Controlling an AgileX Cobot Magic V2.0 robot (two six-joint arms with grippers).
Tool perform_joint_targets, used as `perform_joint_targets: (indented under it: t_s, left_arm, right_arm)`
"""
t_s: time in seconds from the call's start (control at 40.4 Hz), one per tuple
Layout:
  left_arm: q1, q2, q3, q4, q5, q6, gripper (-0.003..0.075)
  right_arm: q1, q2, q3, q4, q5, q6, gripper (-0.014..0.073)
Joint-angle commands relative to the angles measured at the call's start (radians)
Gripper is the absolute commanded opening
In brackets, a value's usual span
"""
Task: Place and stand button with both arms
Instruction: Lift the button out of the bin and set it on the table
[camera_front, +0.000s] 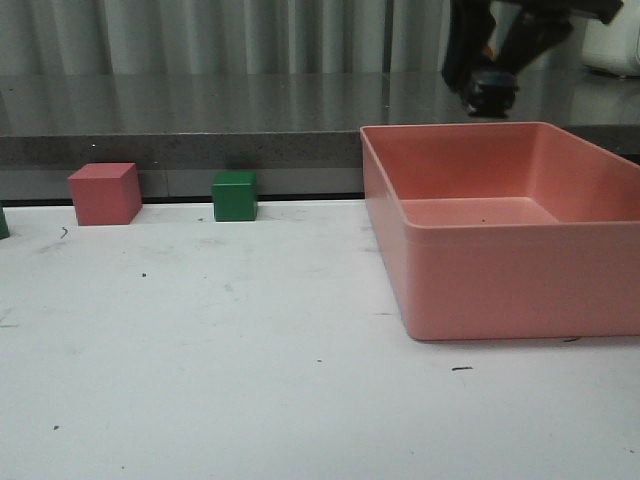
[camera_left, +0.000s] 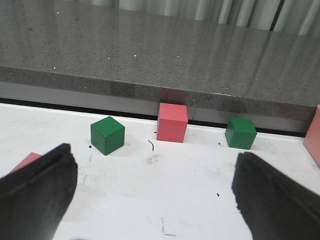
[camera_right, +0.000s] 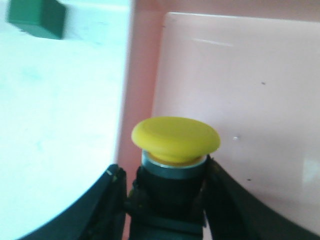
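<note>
The button (camera_right: 175, 145) is gripped by its black collar between the fingers of the right gripper (camera_right: 167, 200), yellow cap uppermost, and is held high above the near-left wall of the pink bin (camera_front: 480, 270), apart from it. The left gripper (camera_left: 150, 200) is spread wide with nothing in it, high over the white table (camera_front: 200, 380), facing a red cube (camera_left: 172, 122) flanked by two green cubes (camera_left: 107, 135). The button is judged to be mid-carry, not yet set down. For a clean result, it should be kept upright and lowered slowly until its base sits flat, the bin wall being cleared, and released only once it is steadied by the empty left gripper.
</note>
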Motion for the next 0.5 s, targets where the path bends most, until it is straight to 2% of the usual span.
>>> perform_joint_targets:
  t_s: [0.0, 0.149, 0.297, 0.47]
  left_arm:
    - [0.002, 0.011, -0.036, -0.006, -0.069, 0.002, 0.0596]
    - [0.002, 0.011, -0.036, -0.006, -0.069, 0.002, 0.0596]
    - [0.002, 0.011, -0.036, -0.006, -0.069, 0.002, 0.0596]
    - [0.002, 0.011, -0.036, -0.006, -0.069, 0.002, 0.0596]
  right_arm:
    - [0.076, -0.085, -0.031, 0.015, -0.028, -0.005, 0.0185]
    - [0.196, -0.068, -0.031, 0.07, -0.058, -0.005, 0.0185]
    - [0.329, -0.013, -0.031, 0.126, -0.15, -0.005, 0.0185]
    - [0.424, 0.085, -0.055, 0.191, -0.216, 0.001, 0.0185]
